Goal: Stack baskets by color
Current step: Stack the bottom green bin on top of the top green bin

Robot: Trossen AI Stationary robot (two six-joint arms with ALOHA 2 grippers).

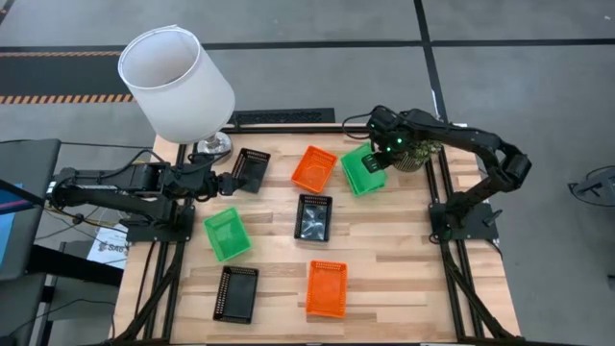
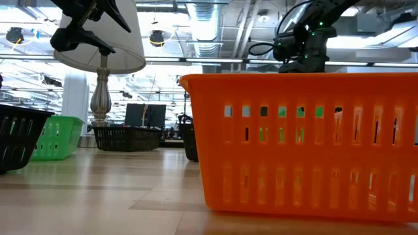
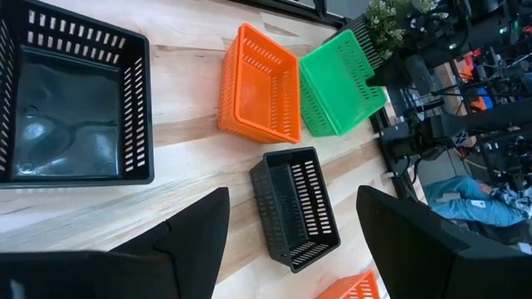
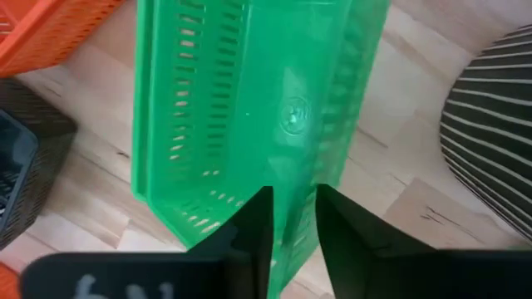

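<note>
Several baskets lie on the wooden table: black ones [image 1: 252, 169] [image 1: 313, 216] [image 1: 236, 293], orange ones [image 1: 314, 167] [image 1: 327, 288] and a green one [image 1: 228, 234]. A second green basket [image 1: 362, 169] sits tilted at the far right, beside the potted plant [image 1: 418, 154]. My right gripper [image 1: 378, 159] points down over it. Its fingers stand open on either side of one basket wall [image 4: 295, 208], with a gap showing. My left gripper [image 1: 223, 183] hovers open next to the far-left black basket [image 3: 75, 108], nothing between its fingers.
A white lampshade [image 1: 178, 82] on a metal lamp stand [image 2: 99, 98] rises at the far left corner, above my left arm. The striped plant pot [image 4: 499, 124] stands close to my right gripper. Bare wood shows along the table's near right part [image 1: 423, 288].
</note>
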